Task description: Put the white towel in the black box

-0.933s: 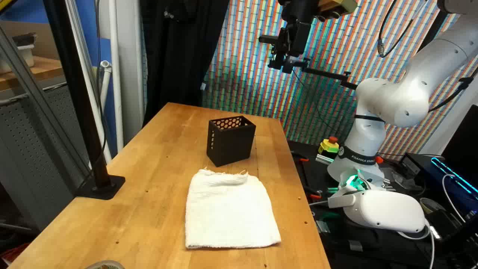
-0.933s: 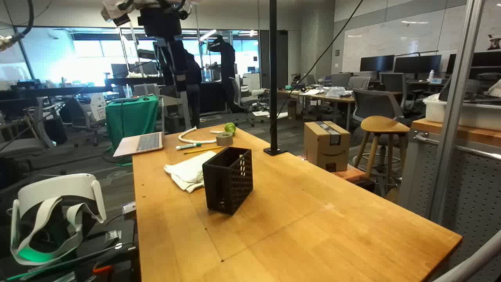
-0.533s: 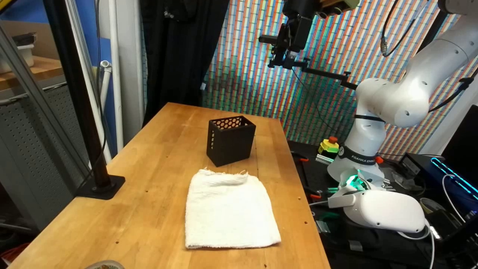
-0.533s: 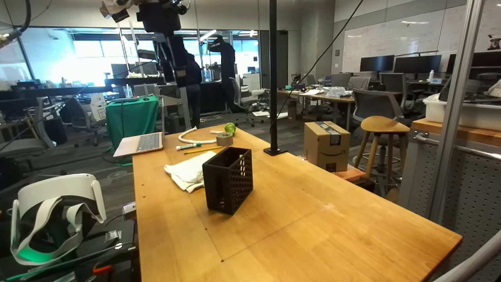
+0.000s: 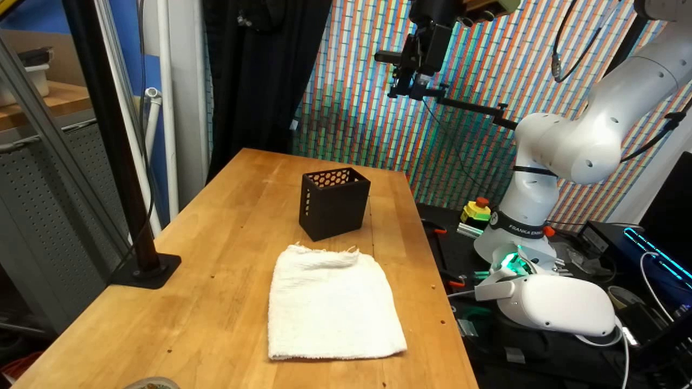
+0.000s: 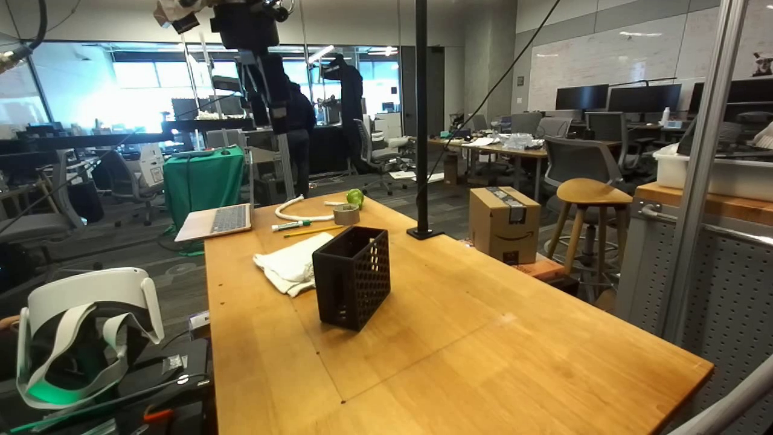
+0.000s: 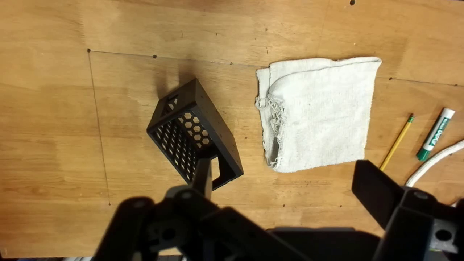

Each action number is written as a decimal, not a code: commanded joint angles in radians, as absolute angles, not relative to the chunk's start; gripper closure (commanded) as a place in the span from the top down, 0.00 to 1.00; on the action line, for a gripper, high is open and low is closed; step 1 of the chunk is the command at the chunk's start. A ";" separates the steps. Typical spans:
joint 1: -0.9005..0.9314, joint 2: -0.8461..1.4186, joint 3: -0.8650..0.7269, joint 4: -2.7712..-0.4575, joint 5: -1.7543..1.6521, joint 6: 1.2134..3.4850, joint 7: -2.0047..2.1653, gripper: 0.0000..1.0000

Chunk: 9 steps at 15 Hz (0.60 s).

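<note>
The white towel (image 5: 335,308) lies folded and flat on the wooden table. It also shows in the wrist view (image 7: 322,116), with a frayed fold edge toward the box. The black box (image 5: 338,208) stands upright with its open top facing up and honeycomb holes in its walls. It shows in the wrist view (image 7: 221,125) left of the towel, and in an exterior view (image 6: 338,290) it hides part of the towel (image 6: 293,266). My gripper (image 7: 283,162) is open and empty, high above the table. It also hangs in an exterior view (image 5: 408,92), apart from both things.
A yellow pencil (image 7: 397,143), a green marker (image 7: 435,134) and a white cord (image 7: 440,161) lie beyond the towel. A tape roll (image 6: 346,214), a green ball (image 6: 355,197) and a laptop (image 6: 223,222) are at the table's end. A black pole (image 6: 421,121) stands at one edge.
The gripper has risen and tilted slightly since the earliest frames, then stayed still. The towel and box have not moved. A brownish shape now shows behind the headset at an exterior view's left edge.
</note>
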State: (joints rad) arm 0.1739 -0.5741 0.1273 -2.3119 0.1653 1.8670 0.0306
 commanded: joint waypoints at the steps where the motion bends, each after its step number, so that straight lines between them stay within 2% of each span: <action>1: 0.169 -0.574 0.131 -2.310 0.168 1.865 0.029 1.00; 9: 0.233 -0.569 0.157 -2.346 0.178 1.878 -0.081 1.00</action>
State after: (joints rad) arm 0.1929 -0.5671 0.1412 -2.3296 0.1653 1.8649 -0.0164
